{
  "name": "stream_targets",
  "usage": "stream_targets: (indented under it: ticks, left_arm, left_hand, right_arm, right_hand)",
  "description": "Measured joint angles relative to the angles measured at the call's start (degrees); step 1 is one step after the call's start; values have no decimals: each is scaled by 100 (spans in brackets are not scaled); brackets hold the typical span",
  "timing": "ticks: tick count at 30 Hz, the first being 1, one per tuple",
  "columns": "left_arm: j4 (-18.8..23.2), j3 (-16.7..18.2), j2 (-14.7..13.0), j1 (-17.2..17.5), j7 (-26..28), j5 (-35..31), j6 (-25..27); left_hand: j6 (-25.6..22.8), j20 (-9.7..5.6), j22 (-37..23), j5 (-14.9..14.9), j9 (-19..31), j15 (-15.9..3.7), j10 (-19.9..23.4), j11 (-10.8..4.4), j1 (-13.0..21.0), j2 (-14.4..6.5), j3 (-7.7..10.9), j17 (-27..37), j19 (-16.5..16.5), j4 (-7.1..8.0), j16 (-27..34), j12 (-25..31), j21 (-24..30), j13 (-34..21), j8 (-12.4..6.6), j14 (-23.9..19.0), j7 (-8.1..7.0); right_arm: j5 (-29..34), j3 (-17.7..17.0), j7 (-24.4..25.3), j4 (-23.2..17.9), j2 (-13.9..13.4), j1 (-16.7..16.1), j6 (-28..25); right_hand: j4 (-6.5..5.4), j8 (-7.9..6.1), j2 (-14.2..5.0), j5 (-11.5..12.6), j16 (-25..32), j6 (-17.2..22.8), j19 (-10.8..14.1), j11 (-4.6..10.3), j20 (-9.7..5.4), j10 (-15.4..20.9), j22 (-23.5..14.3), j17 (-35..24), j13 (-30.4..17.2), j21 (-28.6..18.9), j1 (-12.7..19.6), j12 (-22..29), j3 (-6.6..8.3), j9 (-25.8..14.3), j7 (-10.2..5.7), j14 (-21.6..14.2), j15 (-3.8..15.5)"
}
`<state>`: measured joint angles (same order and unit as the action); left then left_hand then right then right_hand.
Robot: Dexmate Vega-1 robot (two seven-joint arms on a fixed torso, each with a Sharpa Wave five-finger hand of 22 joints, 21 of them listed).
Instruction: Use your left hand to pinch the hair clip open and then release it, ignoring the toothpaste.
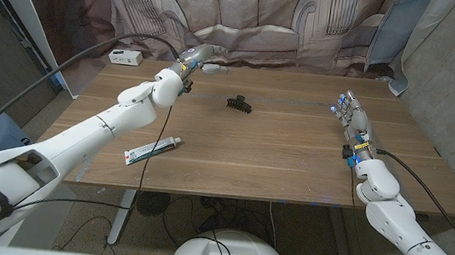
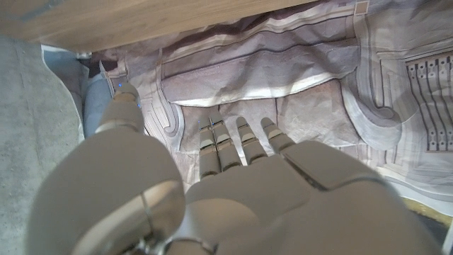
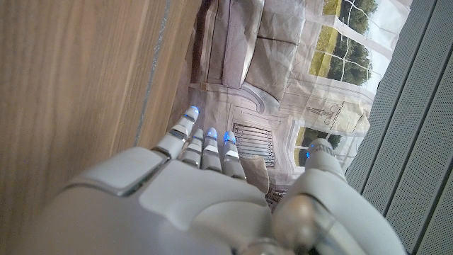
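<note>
Backdrop: printed cloth with a drawn sofa hangs behind the wooden table [image 1: 292, 165]
Head view, clip: black hair clip [image 1: 239, 104] lies toward the far edge, about midway along it, alone on bare wood
Head view, left hand: left hand [image 1: 201, 57] hangs raised near the far edge, up and to the left of the clip, apart from it; fingers reach out loosely, grasping nothing
Head view, right hand: right hand [image 1: 351, 116] stands near the right edge, fingers apart, released, well apart from the clip
Head view, other things: toothpaste [image 1: 153, 150] lies near the near-left corner; a white box [image 1: 125, 57] sits at the far-left corner
Left wrist view: fingers [image 2: 226, 145] stretch toward the cloth, nothing between them and the thumb
Right wrist view: fingers [image 3: 202, 142] extended beside the wood, empty
Handling: clip looks light, stiff plastic, spring-loaded; likely to skid or tip, so pinch the two rear tabs, not the teeth
Room: open wood all round the clip; the far edge is the nearest limit
</note>
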<state>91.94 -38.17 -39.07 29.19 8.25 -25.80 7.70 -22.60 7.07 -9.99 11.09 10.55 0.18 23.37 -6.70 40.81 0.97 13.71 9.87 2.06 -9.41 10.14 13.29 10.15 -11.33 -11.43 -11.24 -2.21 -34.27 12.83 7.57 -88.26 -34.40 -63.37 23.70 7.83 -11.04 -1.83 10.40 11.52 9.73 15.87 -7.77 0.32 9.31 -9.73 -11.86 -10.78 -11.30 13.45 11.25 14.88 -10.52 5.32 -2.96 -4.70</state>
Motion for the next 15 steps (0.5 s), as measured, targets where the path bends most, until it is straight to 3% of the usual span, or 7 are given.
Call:
stream_targets:
  ticks: [9,12,15]
  left_arm:
    - [56,-363,-72,-446,-857,-434,304]
    - [58,-468,-82,-580,-1077,-564,353]
    - [57,-585,-90,-730,-1292,-665,359]
  left_hand:
    - [238,0,13,24,0,-62,-160,-27,83,83,-27,0,0,26,0,-81,28,-28,85,62,-67]
    - [249,18,13,48,0,-205,-169,-36,128,129,-27,0,-18,26,0,-81,28,-28,85,79,-77]
    - [275,4,13,136,-1,-208,-155,-134,305,179,-6,0,-33,5,0,-81,28,-27,85,83,-152]
  right_arm:
    - [3,1,46,-3,33,-45,-3]
    - [2,-1,55,-3,40,-52,-3]
    - [-9,-5,57,-3,45,-57,-1]
  right_hand:
    - [0,0,0,0,0,41,0,0,0,0,0,0,0,0,0,0,0,0,-41,-32,-32]
    - [0,0,0,0,45,62,0,0,0,0,0,0,0,0,0,0,0,0,-20,-32,-32]
    - [0,0,0,0,45,72,0,0,0,0,0,0,0,0,0,0,0,0,-10,-32,-32]
